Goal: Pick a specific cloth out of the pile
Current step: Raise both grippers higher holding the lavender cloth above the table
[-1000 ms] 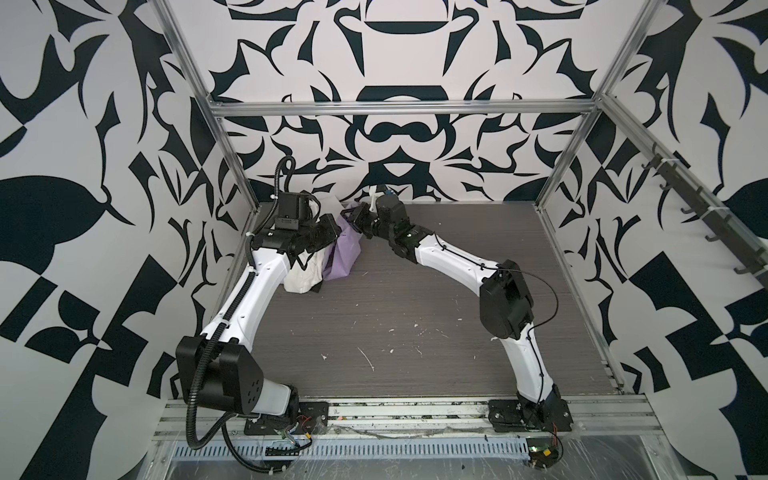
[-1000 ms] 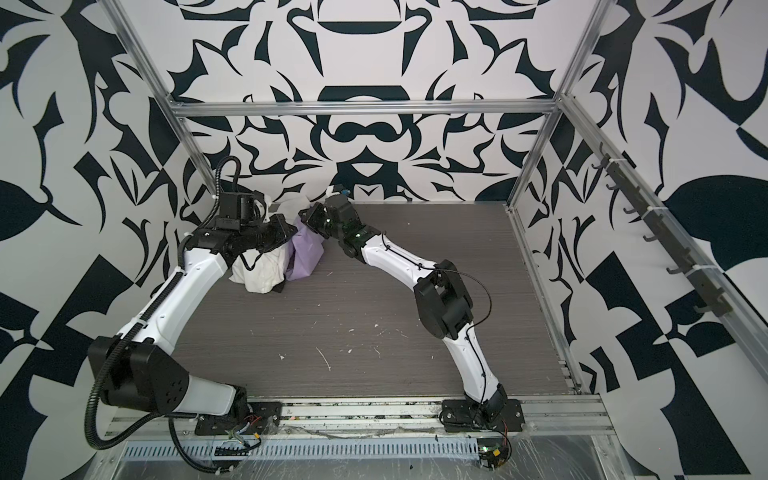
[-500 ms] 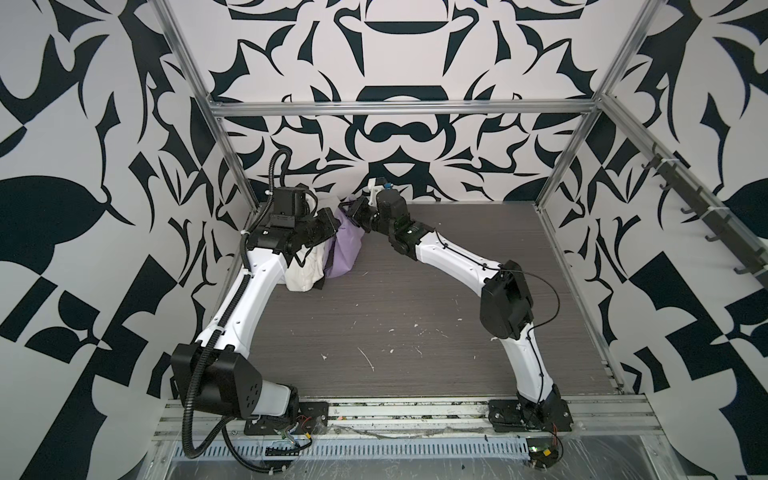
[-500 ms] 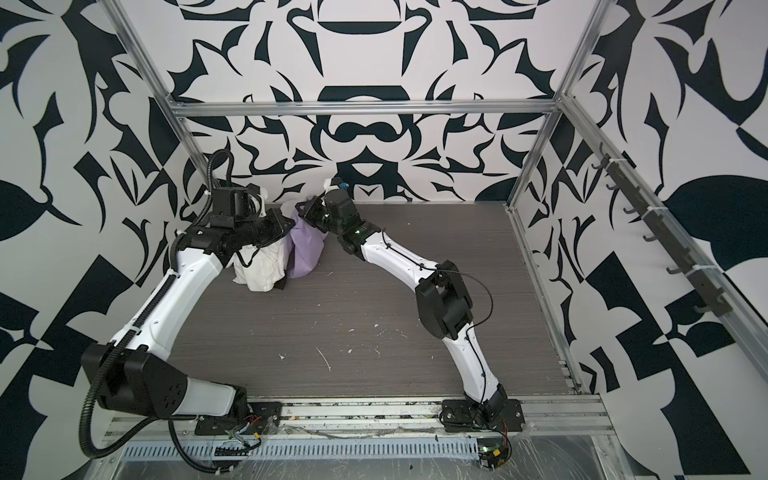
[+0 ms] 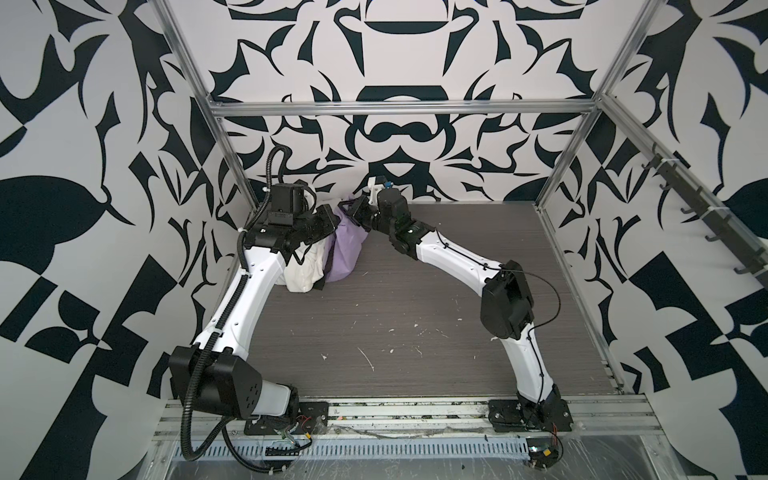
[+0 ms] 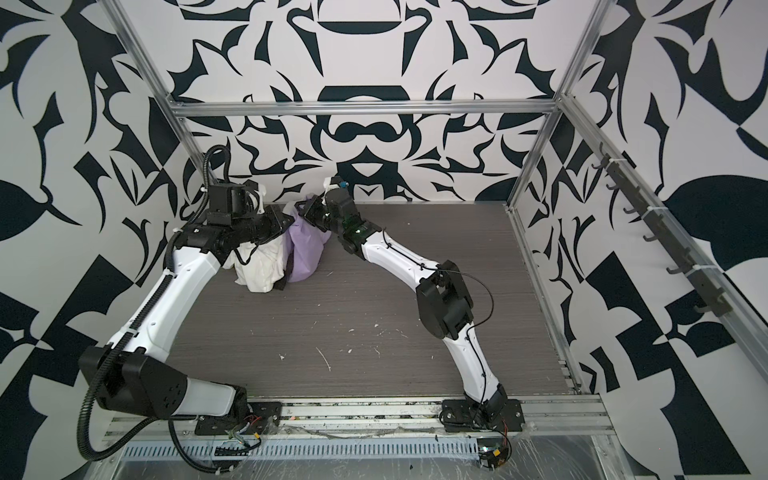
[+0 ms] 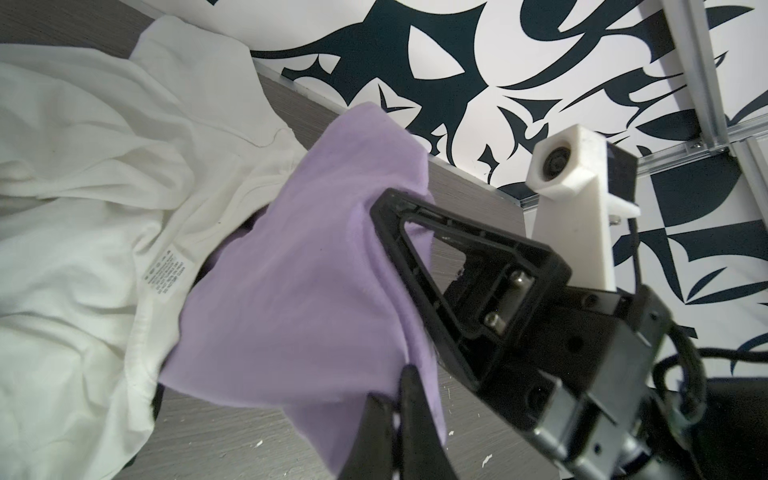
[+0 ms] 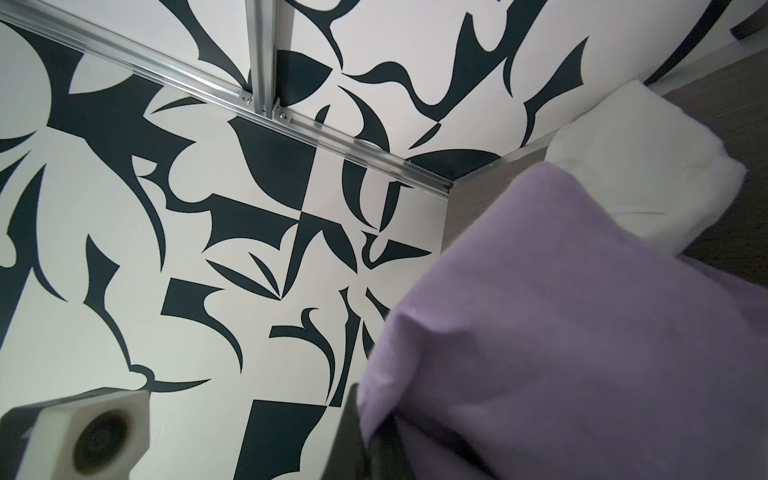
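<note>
The lilac cloth (image 5: pixel 347 245) (image 6: pixel 305 249) hangs raised at the back left of the table, held up between both grippers. Its lower end rests against the pile (image 5: pixel 305 270) (image 6: pixel 259 266), a large off-white garment with a small black piece (image 6: pixel 280 283) at its foot. My left gripper (image 5: pixel 328 224) (image 7: pixel 395 390) is shut on one edge of the cloth (image 7: pixel 299 291). My right gripper (image 5: pixel 353 210) (image 8: pixel 365 440) is shut on the upper edge, and one of its fingers (image 7: pixel 478 237) shows against the fabric. The cloth (image 8: pixel 582 332) hides most of the right jaws.
The pile lies close to the back left corner, near the aluminium post (image 5: pixel 232 158) and the patterned back wall (image 5: pixel 415 137). The dark wood-grain table (image 5: pixel 415 291) stretches to the right and front, scattered with small white flecks. A rail with hooks (image 5: pixel 706 216) runs along the right wall.
Both grippers have moved a little up, and the lilac cloth has risen with them. The white pile has stayed in place.
</note>
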